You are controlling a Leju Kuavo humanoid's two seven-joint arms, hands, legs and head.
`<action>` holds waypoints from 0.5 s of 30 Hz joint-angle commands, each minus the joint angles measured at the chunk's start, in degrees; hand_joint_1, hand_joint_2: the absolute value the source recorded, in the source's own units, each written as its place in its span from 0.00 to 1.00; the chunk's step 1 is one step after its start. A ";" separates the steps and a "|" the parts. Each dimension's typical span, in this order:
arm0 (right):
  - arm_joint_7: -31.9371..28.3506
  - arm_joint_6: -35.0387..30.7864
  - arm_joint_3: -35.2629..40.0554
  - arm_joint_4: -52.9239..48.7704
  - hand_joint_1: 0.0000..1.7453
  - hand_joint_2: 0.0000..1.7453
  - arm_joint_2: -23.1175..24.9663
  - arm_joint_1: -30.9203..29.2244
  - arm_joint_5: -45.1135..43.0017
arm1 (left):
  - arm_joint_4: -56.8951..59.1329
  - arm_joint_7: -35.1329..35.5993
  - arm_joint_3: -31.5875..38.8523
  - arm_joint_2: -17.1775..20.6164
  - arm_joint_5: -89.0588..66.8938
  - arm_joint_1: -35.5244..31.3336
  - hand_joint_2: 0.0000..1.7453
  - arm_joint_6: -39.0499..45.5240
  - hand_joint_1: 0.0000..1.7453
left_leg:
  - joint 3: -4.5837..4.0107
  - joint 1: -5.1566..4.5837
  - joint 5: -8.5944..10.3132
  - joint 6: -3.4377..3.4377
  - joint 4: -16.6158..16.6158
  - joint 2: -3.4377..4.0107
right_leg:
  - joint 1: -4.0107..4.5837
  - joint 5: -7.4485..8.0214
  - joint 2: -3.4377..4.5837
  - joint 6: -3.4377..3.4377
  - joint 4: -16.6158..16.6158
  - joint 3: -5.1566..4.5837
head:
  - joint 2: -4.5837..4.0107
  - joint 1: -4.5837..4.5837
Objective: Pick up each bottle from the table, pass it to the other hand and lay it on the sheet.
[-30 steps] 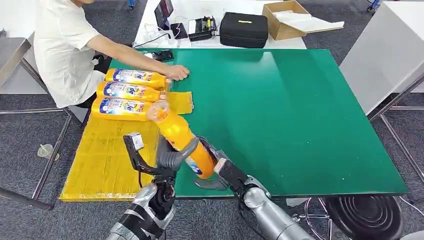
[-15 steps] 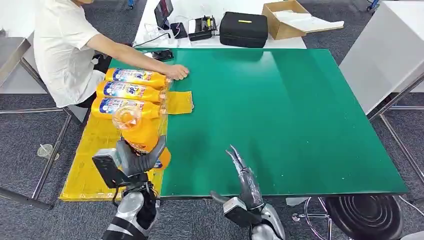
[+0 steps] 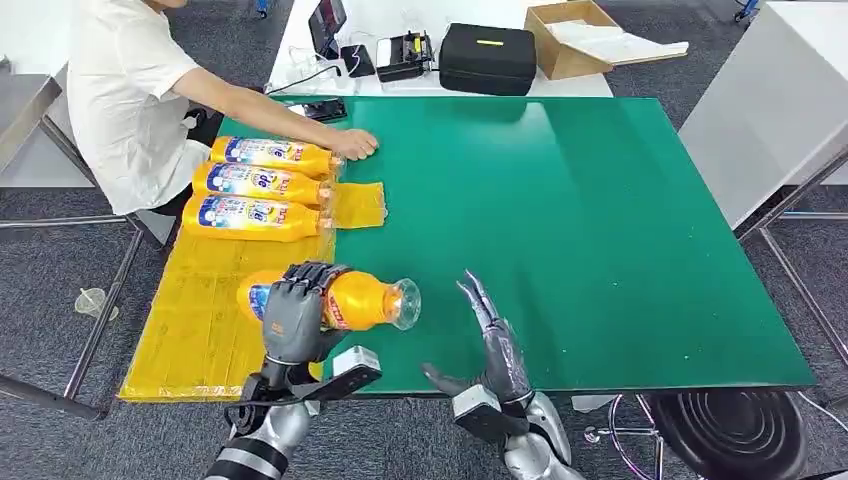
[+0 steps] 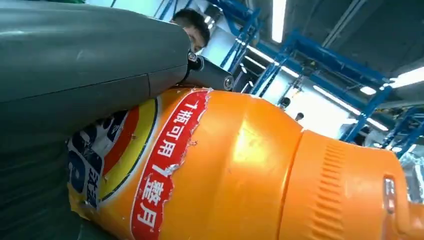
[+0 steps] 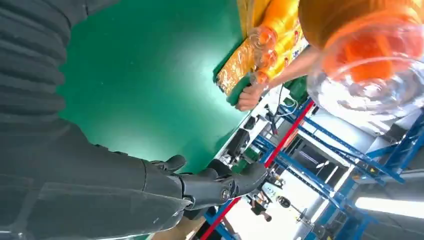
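The left hand (image 3: 293, 318) gripped the bottle (image 3: 345, 301) on its side, high over the sheet (image 3: 200, 330) near three laid bottles (image 3: 255, 184), apparently to set it alongside, while the right hand (image 3: 492, 345) hung open-fingered, holding nothing, over the table (image 3: 600, 230).

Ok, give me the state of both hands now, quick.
Left hand: grips the orange bottle, which lies sideways over the yellow sheet.
Right hand: open, fingers apart, holding nothing.
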 commanded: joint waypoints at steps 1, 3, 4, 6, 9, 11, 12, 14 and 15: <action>-0.11 2.76 -2.28 2.17 0.00 1.00 0.86 -3.15 -0.36 | 22.67 15.61 -10.89 4.64 -7.31 -13.71 1.00 -9.58 1.00 | 0.27 0.02 -0.05 -0.02 -0.02 0.02 | 0.06 -0.07 -0.07 -0.22 -0.03 0.30 | 0.00 0.02; -0.11 3.60 -2.95 2.30 0.00 1.00 1.34 -3.22 -0.17 | 26.46 18.64 -12.10 4.55 -7.08 -16.27 1.00 -14.66 0.97 | 0.23 0.04 -0.05 -0.02 0.00 0.07 | 0.08 -0.03 -0.01 -0.21 -0.02 0.26 | 0.00 0.02; -0.11 3.98 -3.11 2.59 0.00 1.00 1.37 -3.38 0.15 | 27.35 19.04 -12.20 4.52 -6.93 -17.05 1.00 -15.61 0.97 | 0.20 0.04 -0.03 -0.03 0.01 0.03 | 0.08 -0.04 -0.06 -0.23 0.01 0.24 | 0.00 0.00; -0.11 4.45 -3.34 2.94 0.00 1.00 1.55 -3.63 0.53 | 28.93 19.05 -11.81 4.31 -5.73 -18.11 1.00 -17.29 0.87 | 0.52 0.11 -0.25 -0.06 0.14 0.26 | 0.20 -0.18 0.07 -0.49 0.10 0.52 | 0.00 0.00; -0.11 4.70 -3.60 3.52 0.00 1.00 1.71 -3.97 -0.25 | 31.61 20.47 -11.91 4.39 -4.73 -20.21 1.00 -21.55 0.35 | 0.35 0.08 -0.11 -0.04 0.02 0.13 | 0.13 -0.11 0.00 -0.30 -0.01 0.38 | 0.00 0.02; -0.11 4.84 -3.39 3.68 0.00 1.00 1.69 -4.09 -0.56 | 31.85 20.51 -11.07 4.47 -3.58 -20.81 1.00 -22.56 0.71 | 0.28 0.05 -0.06 -0.03 0.01 0.15 | 0.09 -0.05 0.06 -0.21 -0.02 0.30 | 0.00 0.00; -0.11 4.87 -3.25 3.94 0.00 1.00 1.68 -4.14 -0.75 | 31.97 20.51 -10.57 4.51 -2.86 -21.18 1.00 -22.68 0.76 | 0.39 0.09 -0.13 -0.04 0.03 0.21 | 0.14 -0.09 0.09 -0.27 -0.03 0.41 | 0.00 0.00; -0.11 4.72 -3.16 3.99 0.00 1.00 1.64 -4.12 -0.64 | 32.02 20.50 -10.50 4.64 -2.74 -21.43 1.00 -22.67 0.76 | 0.30 0.04 -0.04 -0.02 -0.02 0.19 | 0.07 -0.01 0.11 -0.18 -0.04 0.32 | 0.00 0.02; -0.11 4.72 -3.16 3.99 0.00 1.00 1.64 -4.12 -0.64 | 32.02 20.50 -10.50 4.64 -2.74 -21.43 1.00 -22.67 0.76 | 0.20 0.04 -0.01 -0.02 -0.02 0.16 | 0.07 0.02 0.11 -0.12 -0.03 0.24 | 0.00 0.00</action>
